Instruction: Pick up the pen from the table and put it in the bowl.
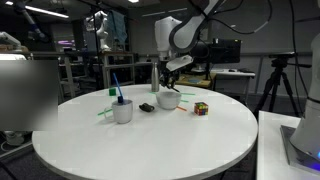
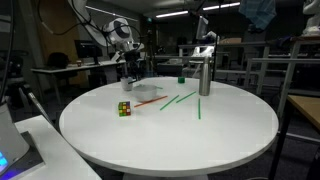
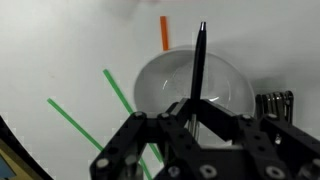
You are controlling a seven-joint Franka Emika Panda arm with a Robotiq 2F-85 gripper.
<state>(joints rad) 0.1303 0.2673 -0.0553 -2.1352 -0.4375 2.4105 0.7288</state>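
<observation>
My gripper (image 3: 193, 108) is shut on the thin black pen (image 3: 199, 60) and holds it directly above the small white bowl (image 3: 155, 85), pen tip pointing past the bowl's far rim. In both exterior views the gripper (image 1: 171, 73) (image 2: 130, 66) hovers just over the bowl (image 1: 168, 99) (image 2: 134, 84) on the far side of the round white table (image 1: 150, 140) (image 2: 170, 135). The pen itself is too thin to make out there.
A taller white cup (image 1: 122, 110) holds a blue pen. Green sticks (image 2: 178, 99) (image 3: 80, 125) and an orange stick (image 3: 164, 33) lie on the table. A Rubik's cube (image 1: 201, 108) (image 2: 124, 108), a black object (image 1: 146, 106) and a metal cylinder (image 2: 204, 75) stand nearby.
</observation>
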